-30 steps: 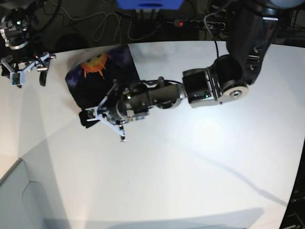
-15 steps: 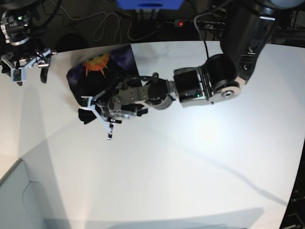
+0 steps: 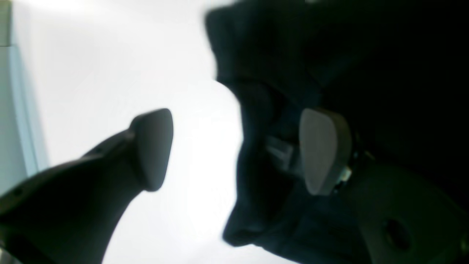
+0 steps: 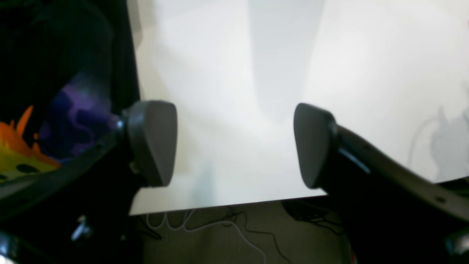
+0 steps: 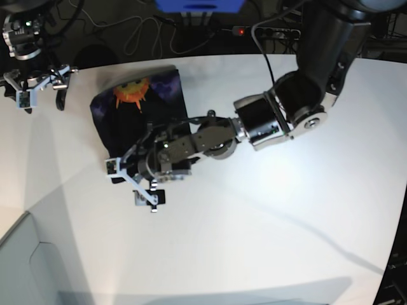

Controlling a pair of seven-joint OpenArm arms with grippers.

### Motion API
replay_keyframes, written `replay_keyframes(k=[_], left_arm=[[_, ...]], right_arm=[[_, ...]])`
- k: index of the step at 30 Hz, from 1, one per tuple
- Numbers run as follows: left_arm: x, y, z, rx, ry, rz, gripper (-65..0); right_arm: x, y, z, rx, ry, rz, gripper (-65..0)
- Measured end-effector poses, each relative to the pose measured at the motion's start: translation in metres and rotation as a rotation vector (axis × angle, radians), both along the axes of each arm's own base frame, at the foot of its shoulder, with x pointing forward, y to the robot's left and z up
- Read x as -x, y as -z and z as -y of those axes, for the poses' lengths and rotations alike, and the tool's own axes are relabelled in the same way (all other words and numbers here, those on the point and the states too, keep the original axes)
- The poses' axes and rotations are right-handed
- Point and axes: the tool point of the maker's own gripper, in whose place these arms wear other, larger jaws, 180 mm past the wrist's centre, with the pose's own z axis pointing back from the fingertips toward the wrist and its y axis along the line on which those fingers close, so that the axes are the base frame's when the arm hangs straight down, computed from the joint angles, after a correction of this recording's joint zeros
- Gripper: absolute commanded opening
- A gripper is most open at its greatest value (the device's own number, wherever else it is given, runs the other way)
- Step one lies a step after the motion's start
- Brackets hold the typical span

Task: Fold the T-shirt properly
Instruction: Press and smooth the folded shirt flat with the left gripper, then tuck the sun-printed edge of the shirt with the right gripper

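Note:
The black T-shirt (image 5: 137, 124) lies folded at the table's back left, with its orange sun and purple print (image 5: 131, 91) facing up. My left gripper (image 5: 131, 182) is open at the shirt's near corner. In the left wrist view (image 3: 234, 150) one finger (image 3: 152, 146) is over bare white table and the other finger (image 3: 322, 150) is over the black cloth (image 3: 278, 55), so the cloth's edge lies between the jaws. My right gripper (image 5: 38, 84) is open and empty beyond the shirt's left side. In the right wrist view (image 4: 234, 145) the print (image 4: 73, 121) shows at the left.
The white table (image 5: 267, 216) ends close behind my right gripper, and cables (image 4: 205, 227) lie on the floor below that edge. A power strip (image 5: 254, 30) and a blue object (image 5: 200, 5) are behind the table. A pale grey panel (image 5: 25, 267) is at the front left.
My left gripper has moved from over the shirt's lower part toward the front, to the shirt's near corner, and has turned. The right gripper has hardly moved.

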Motion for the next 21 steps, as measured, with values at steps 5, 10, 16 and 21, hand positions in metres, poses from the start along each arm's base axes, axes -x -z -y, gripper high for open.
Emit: replay_keyframes(k=[5, 10, 16, 21], left_arm=[[-0.024, -0.042, -0.025, 0.177, -0.145, 0.011, -13.0], [-0.049, -0.103, -0.086, 0.408, -0.339, 0.092, -13.0], [-0.038, -0.099, -0.222, 0.475, -0.683, 0.14, -13.4], [-0.01, -0.065, -0.322, 0.443, -0.954, 0.117, -13.4]], right_arm=[[0.0, 0.0, -0.001, -0.001, -0.001, -0.003, -16.8], [-0.003, 0.001, -0.006, -0.009, -0.014, 0.004, -20.4], [-0.01, 0.007, -0.026, -0.049, -0.067, 0.001, -47.6], [-0.024, 0.027, -0.033, -0.115, -0.07, -0.01, -64.6]])
